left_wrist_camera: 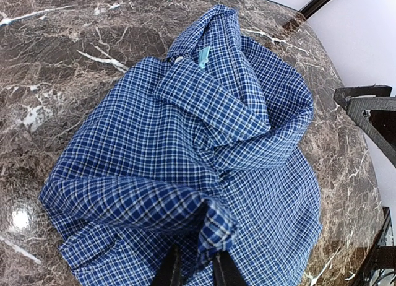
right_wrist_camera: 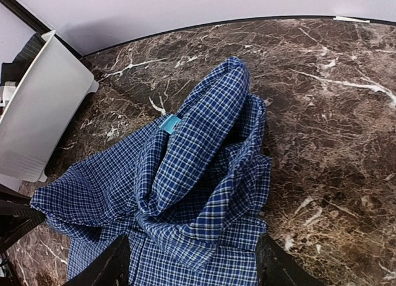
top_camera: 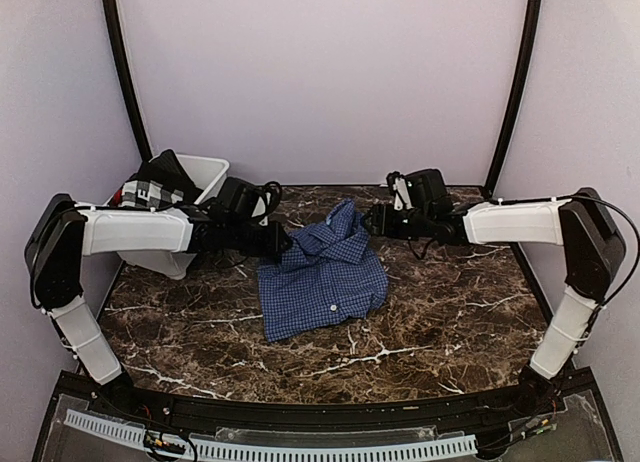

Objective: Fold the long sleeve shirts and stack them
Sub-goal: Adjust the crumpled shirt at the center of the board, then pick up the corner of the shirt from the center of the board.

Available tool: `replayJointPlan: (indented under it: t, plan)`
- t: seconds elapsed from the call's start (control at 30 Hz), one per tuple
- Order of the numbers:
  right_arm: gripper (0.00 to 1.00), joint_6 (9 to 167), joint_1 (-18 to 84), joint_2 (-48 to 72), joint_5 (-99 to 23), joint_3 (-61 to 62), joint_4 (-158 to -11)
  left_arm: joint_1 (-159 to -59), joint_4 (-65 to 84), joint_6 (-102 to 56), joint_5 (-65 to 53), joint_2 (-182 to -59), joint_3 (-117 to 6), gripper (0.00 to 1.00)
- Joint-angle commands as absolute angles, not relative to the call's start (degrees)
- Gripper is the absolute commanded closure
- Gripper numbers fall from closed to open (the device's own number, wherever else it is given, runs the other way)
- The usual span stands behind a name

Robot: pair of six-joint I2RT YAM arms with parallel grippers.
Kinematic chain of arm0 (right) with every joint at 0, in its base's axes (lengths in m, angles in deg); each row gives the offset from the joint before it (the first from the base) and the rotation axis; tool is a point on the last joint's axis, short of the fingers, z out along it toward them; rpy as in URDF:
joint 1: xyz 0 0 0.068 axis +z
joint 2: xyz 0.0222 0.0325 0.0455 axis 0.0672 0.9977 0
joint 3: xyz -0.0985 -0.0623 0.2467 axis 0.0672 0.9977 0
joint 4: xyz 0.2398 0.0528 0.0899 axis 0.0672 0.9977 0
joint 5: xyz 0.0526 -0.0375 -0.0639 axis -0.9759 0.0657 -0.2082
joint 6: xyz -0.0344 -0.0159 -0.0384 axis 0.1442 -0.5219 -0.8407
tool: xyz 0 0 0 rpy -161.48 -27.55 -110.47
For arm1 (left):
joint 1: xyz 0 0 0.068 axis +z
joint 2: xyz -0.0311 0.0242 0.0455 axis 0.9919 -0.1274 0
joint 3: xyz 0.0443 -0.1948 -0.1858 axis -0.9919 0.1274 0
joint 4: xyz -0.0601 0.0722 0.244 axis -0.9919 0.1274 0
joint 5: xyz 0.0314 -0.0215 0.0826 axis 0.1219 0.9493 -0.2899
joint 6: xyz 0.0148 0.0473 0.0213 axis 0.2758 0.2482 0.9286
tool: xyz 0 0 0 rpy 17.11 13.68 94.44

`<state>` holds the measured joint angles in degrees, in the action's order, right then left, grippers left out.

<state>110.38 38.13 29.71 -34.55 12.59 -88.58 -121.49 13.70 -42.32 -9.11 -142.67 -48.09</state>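
Seeing white bin (top_camera: 205,172) at far left, black-and-white cloth (top_camera: 150,190) heaped in it. Pinching a raised fold at left edge of blue check shirt (top_camera: 325,272) with left gripper (left_wrist_camera: 195,264), jaws narrow; shirt crumpled mid marble table (top_camera: 450,312). Hovering right gripper (top_camera: 372,220) at shirt's right side, jaws wide, gripping nothing.

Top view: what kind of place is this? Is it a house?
Probably a robot test booth, not a house: plain walls boxing in a marble-look table, a left arm and right arm bolted at its edge, one blue check shirt laid out.
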Motion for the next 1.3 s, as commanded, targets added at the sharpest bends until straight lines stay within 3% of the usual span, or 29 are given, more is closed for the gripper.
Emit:
replayJointPlan:
  t: [0.0,0.3,0.4,0.57,0.73,0.77,1.17,1.27]
  plan:
    - [0.34,113.93,39.26,33.82,-38.77,11.16,-94.08,-121.40,16.30,-40.91,-11.30,-142.04,-50.59,0.86]
    - [0.35,117.90,39.97,38.05,-38.94,10.77,-96.57,-120.78,17.98,-39.96,-12.01,-140.71,-52.60,0.88]
    - [0.40,119.07,40.06,39.76,-40.06,10.09,-97.82,-120.62,18.10,-39.65,-12.15,-140.46,-52.89,0.88]
    - [0.59,120.94,40.11,43.13,-42.60,7.48,-99.24,-120.13,18.63,-39.36,-12.69,-140.16,-53.70,0.89]
    - [0.97,120.04,40.01,43.26,-41.41,4.77,-96.52,-119.38,19.56,-38.51,-13.36,-138.77,-54.51,0.90]
    - [1.00,119.28,39.91,42.58,-40.33,4.43,-95.36,-119.10,19.98,-38.33,-14.30,-138.18,-54.57,0.90]
    - [1.00,102.75,39.04,26.18,-13.66,1.58,-75.78,-117.97,25.74,-29.55,-21.08,-127.61,-57.53,0.93]
    - [1.00,98.49,38.78,22.12,-11.83,1.17,-74.49,-117.93,26.56,-27.82,-19.14,-125.72,-58.74,0.91]
